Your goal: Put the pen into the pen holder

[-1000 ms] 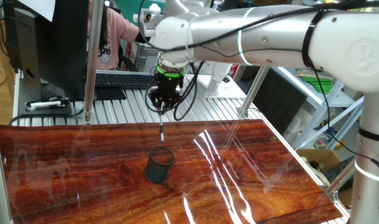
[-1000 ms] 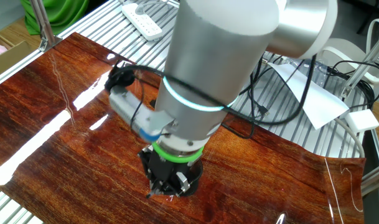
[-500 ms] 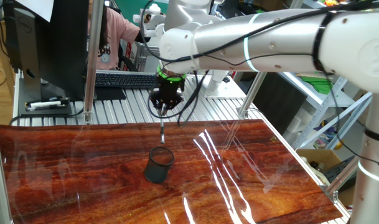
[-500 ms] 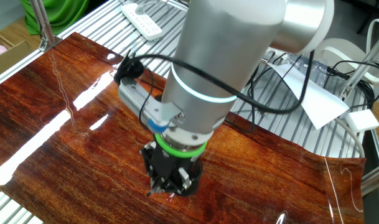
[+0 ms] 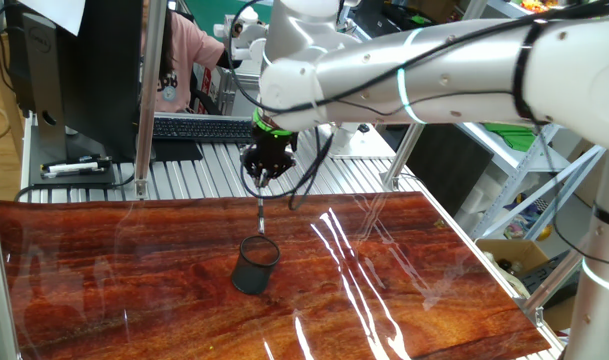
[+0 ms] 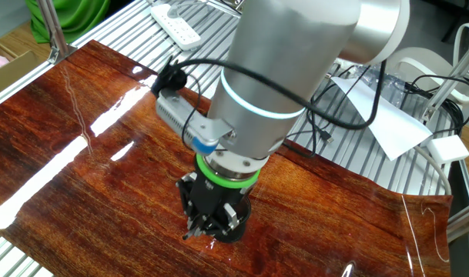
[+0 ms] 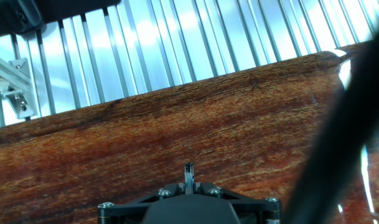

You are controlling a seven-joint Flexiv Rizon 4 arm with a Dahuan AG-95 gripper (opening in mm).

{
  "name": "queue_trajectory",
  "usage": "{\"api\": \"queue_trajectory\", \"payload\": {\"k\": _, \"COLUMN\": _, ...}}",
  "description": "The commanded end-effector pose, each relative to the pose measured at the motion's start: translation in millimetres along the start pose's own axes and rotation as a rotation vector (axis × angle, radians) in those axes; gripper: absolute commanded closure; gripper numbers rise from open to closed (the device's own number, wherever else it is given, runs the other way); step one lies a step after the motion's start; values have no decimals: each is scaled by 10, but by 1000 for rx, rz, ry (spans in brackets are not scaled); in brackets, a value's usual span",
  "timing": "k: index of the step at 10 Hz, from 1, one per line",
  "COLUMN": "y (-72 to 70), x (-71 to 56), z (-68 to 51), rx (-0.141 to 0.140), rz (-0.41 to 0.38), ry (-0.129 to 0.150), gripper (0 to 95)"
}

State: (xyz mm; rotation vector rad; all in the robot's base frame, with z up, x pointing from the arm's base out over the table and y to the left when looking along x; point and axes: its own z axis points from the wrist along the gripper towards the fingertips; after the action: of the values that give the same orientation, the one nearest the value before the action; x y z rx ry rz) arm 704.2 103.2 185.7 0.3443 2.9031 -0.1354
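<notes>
Right now the gripper [image 5: 261, 179] is clenched on the pen [image 5: 261, 212] — thin silver-grey stick hanging almost straight down from between the fingertips, slightly tilted. In the hand view the pen [image 7: 188, 173] shows end-on, poking out from the black gripper body at the bottom edge, with wood grain behind it. Its lower end sits above the open mouth of the pen holder [image 5: 255, 264], not inside it; a small gap shows between tip and rim in the one fixed view.

Pen holder is a black mesh cup standing upright on the glossy wood-grain table [image 5: 404, 290], roughly mid-table. From the other fixed view the gripper [image 6: 202, 228] covers most of the cup — only a dark curved edge of the pen holder [image 6: 242, 231] peeks out at its right. Green ring on the wrist just above the gripper; the silver arm [image 5: 424, 65] runs up and right out of frame.

Beyond the wood sheet: ribbed metal bench surface, a keyboard [image 5: 199, 128], a monitor [image 5: 79, 70], a person in pink [image 5: 179, 65] behind. White power strip [image 6: 175, 25] and loose paper [image 6: 400, 123] on the ribbed metal in the other fixed view.
</notes>
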Motion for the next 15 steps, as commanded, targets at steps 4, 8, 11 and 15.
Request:
{"api": "queue_trajectory", "payload": {"k": 4, "y": 32, "x": -19, "z": 12, "rx": -6, "rz": 8, "ry": -18, "gripper": 950}}
{"api": "queue_trajectory", "payload": {"k": 8, "y": 21, "x": 21, "z": 24, "rx": -6, "rz": 8, "ry": -26, "gripper": 950}}
{"api": "queue_trajectory", "payload": {"k": 11, "y": 29, "x": 43, "z": 45, "rx": -8, "rz": 8, "ry": -38, "gripper": 950}}
{"api": "queue_trajectory", "payload": {"k": 15, "y": 46, "x": 46, "z": 64, "rx": -16, "rz": 6, "ry": -81, "gripper": 950}}
